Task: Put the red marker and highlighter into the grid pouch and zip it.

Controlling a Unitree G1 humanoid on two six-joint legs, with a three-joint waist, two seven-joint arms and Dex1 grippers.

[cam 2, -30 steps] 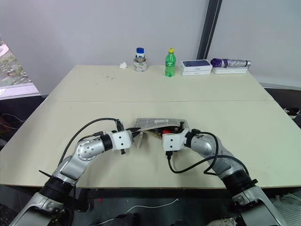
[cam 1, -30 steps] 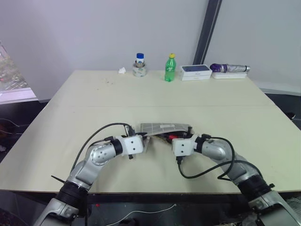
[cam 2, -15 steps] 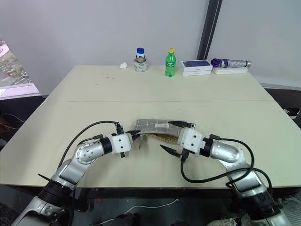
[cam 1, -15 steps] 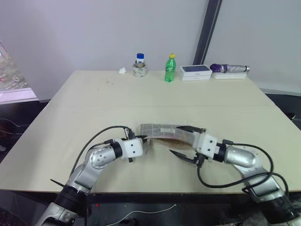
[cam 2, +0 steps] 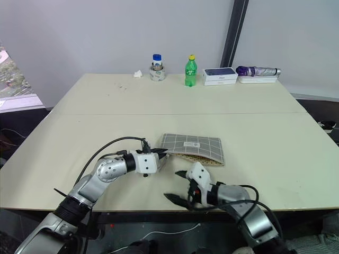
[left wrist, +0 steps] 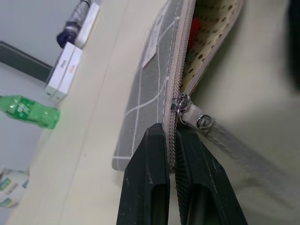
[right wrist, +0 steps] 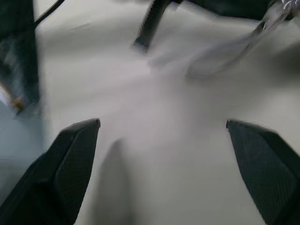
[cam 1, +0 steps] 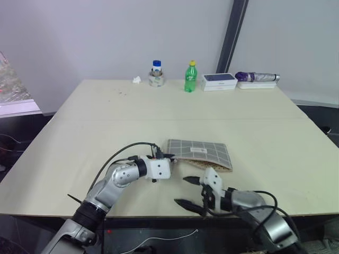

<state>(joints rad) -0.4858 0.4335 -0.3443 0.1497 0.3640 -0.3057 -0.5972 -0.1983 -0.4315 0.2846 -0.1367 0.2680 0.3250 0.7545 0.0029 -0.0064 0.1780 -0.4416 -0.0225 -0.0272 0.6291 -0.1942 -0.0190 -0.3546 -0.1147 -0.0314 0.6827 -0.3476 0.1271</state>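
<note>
Now the grid pouch (cam 1: 200, 153) lies flat on the bench (cam 1: 106, 116), near its front edge, with its mouth partly open along the near side; a second ago it was held up off the surface between the two arms and arched. Something red (left wrist: 195, 26), likely the red marker, shows inside against the dotted lining. The left pincer (left wrist: 171, 157) is shut on the pouch's zipper edge at its left corner, just behind the metal slider and pull tab (left wrist: 187, 108), as it was before. The right pincer (cam 1: 189, 191) has let go of the pouch and drawn back toward the bench's front edge, below the pouch; its fingers stand wide apart and hold nothing. At the far edge stand a green bottle (cam 1: 190, 76), a white-and-blue box (cam 1: 219, 80) and a folded umbrella (cam 1: 257, 77), unchanged.
</note>
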